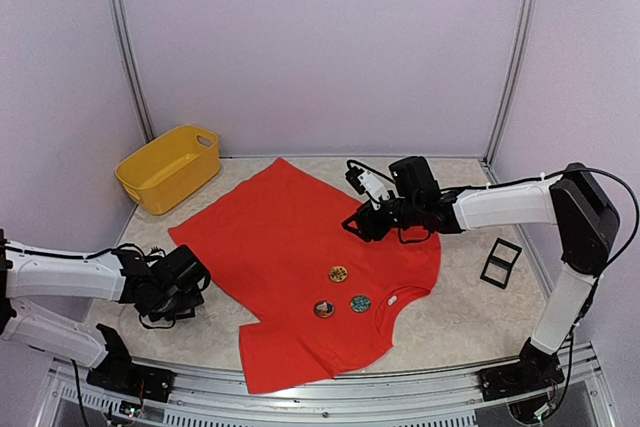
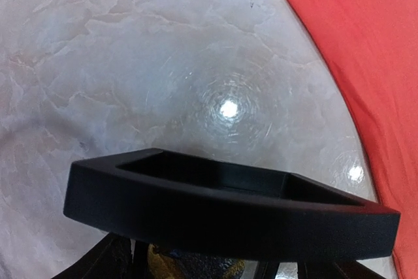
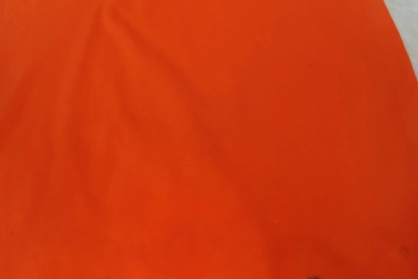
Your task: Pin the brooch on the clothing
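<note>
1. Large bright red short-sleeved T-shirt of soft cloth [image 1: 290, 247] lies spread flat and diagonal across the middle of the pale marble-patterned table top [image 1: 455, 312]. Its small white neck label [image 1: 392, 299] shows at the collar, on the near right side.
2. Three round brooches sit on the T-shirt's chest close to the collar, each apart from the others.
   - The gold-brown round brooch [image 1: 338, 273] is farthest from the collar.
   - The green round brooch [image 1: 360, 303] is near the label.
   - The dark round brooch with a pale mark [image 1: 324, 308] is to the left of the green one.
   - Pinned or only lying on the cloth: cannot tell.
3. Right gripper [image 1: 362, 224] is over the far right part of the T-shirt, well apart from the brooches.
   - The right wrist view is filled with red cloth, with a sliver of table in the top right corner. The fingers are not in that view.
   - Claw open or closed: cannot tell. Contact with the cloth: cannot tell.
4. Left gripper [image 1: 192, 279] is low over bare table, just off the T-shirt's left edge.
   - The left wrist view shows glossy table with the red hem along the right side. A separate black frame-like object crosses the bottom.
   - Claw open or closed: open.
5. Yellow plastic basket [image 1: 168, 167] stands at the far left, apart from the T-shirt.
6. Black rectangular frame [image 1: 500, 262] lies on the table to the right of the T-shirt, not touching it.
</note>
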{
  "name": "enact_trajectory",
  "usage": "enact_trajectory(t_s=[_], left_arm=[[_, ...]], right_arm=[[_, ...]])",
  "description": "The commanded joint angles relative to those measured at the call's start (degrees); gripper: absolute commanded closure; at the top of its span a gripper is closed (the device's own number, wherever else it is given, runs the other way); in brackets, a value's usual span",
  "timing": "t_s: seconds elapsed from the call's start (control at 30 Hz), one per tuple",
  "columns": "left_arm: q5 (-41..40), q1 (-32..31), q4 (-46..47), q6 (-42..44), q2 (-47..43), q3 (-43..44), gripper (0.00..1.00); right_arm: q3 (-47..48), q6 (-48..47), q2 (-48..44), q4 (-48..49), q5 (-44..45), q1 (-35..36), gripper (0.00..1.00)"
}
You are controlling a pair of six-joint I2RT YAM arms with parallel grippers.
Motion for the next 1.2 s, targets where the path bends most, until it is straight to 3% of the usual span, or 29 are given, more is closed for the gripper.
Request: enact_trajectory(t_s=[0.0, 0.3, 0.47, 0.63, 0.97, 1.17], left_arm=[[0.9, 0.1, 2.1, 1.9, 1.3, -0.4, 0.2], [2.9, -0.1, 5.8, 5.0, 3.5, -0.3, 0.32], [2.2, -0.2, 4.9, 5.5, 4.0, 0.3, 0.44], [1.5, -0.7, 3.3, 5.1, 2.7, 1.2, 0.49], [-1.0, -1.9, 0.2, 6.8, 2.8, 4.7, 0.22], [-0.7, -0.7, 1.8, 9.3, 4.6, 4.8, 0.17]], right_arm=[[0.2, -0.5, 0.6, -0.6, -0.8, 0.2, 0.41], [0.3, -0.4, 1.0, -1.0, -0.7, 0.2, 0.42], [0.5, -0.5, 1.2, -1.0, -1.0, 0.3, 0.42], [0.5, -0.5, 1.6, -1.2, -1.1, 0.3, 0.42], [0.9, -0.6, 1.9, -1.8, -1.7, 0.2, 0.42], [1.1, -0.8, 2.0, -2.2, -1.9, 0.3, 0.42]])
